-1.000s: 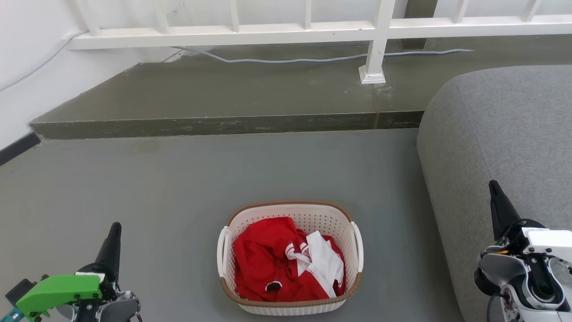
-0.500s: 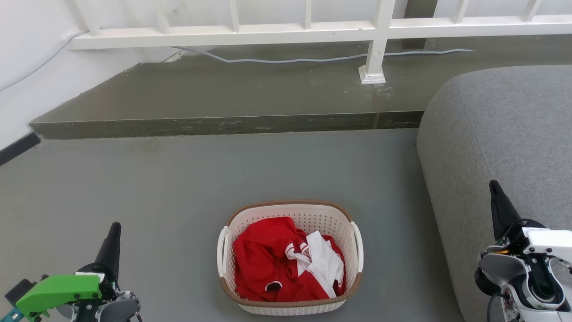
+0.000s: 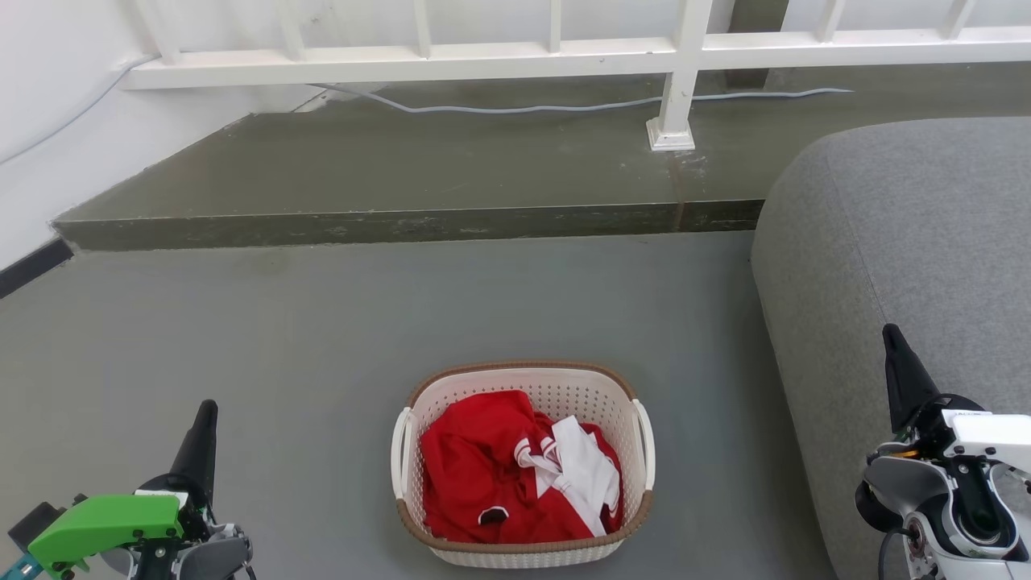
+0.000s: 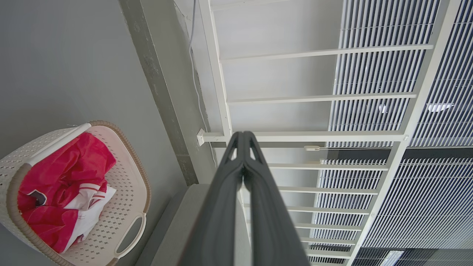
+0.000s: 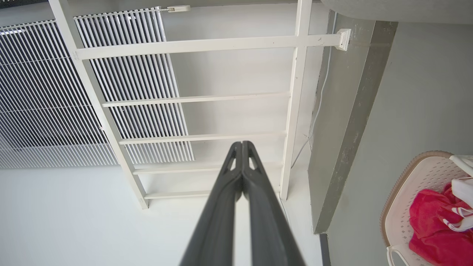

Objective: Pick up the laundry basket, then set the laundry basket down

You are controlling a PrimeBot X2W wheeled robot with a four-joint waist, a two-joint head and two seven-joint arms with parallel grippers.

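Head view: laundry basket (image 3: pixel 576 395) on the grey floor (image 3: pixel 322 322), both grippers clear of it.
It sits between the arms, near the grey sofa (image 3: pixel 910 242), holding a red garment (image 3: pixel 475 459) and a white garment (image 3: pixel 584 467). The left gripper (image 3: pixel 208 408) and right gripper (image 3: pixel 888 332) hang well apart from its loop handles, fingers pressed together, gripping nothing.
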